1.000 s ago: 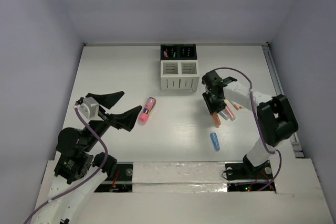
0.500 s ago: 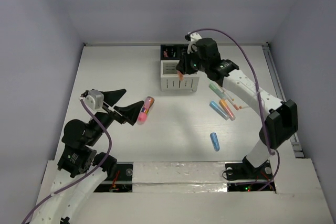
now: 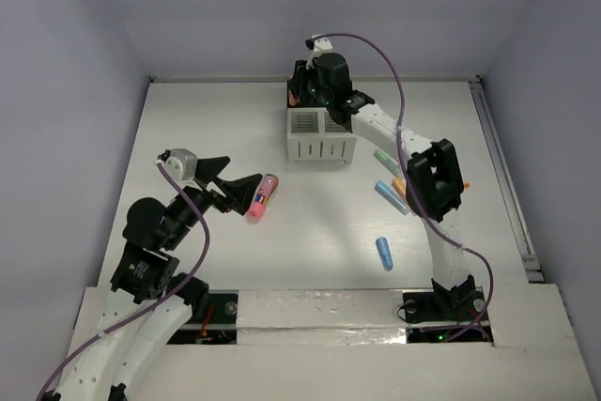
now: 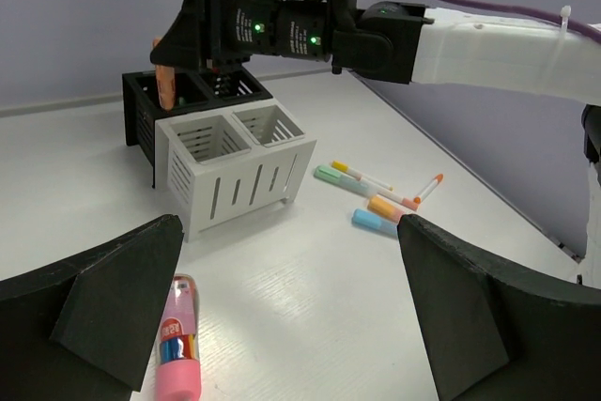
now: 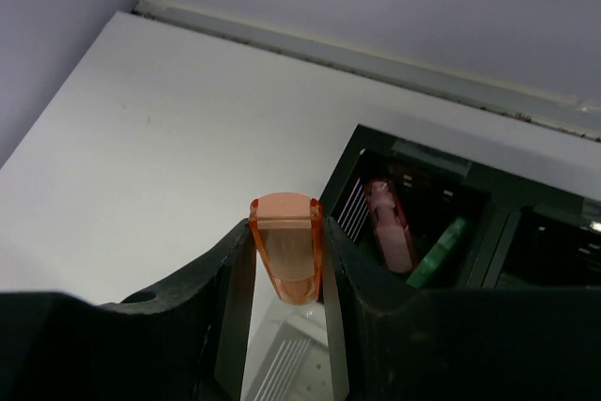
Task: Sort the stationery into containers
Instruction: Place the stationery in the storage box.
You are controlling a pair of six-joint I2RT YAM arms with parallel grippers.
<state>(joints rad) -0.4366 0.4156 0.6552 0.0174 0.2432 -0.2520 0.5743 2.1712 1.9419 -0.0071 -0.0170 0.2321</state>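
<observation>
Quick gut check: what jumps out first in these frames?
The right gripper, stretched to the far side, pinches an orange marker over the rim of the black compartment, which already holds a pink stick and a green stick. Nearer, the left gripper hangs open beside a thick pink marker, with loose markers lying right of the white compartments.

A white table [image 3: 207,129] stands between pale lilac walls [image 3: 66,63], silver tape [image 3: 319,312] along its near edge.

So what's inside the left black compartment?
A pink marker and a green marker lean inside the left black compartment. The right gripper, holding an orange marker, hides its near part.
</observation>
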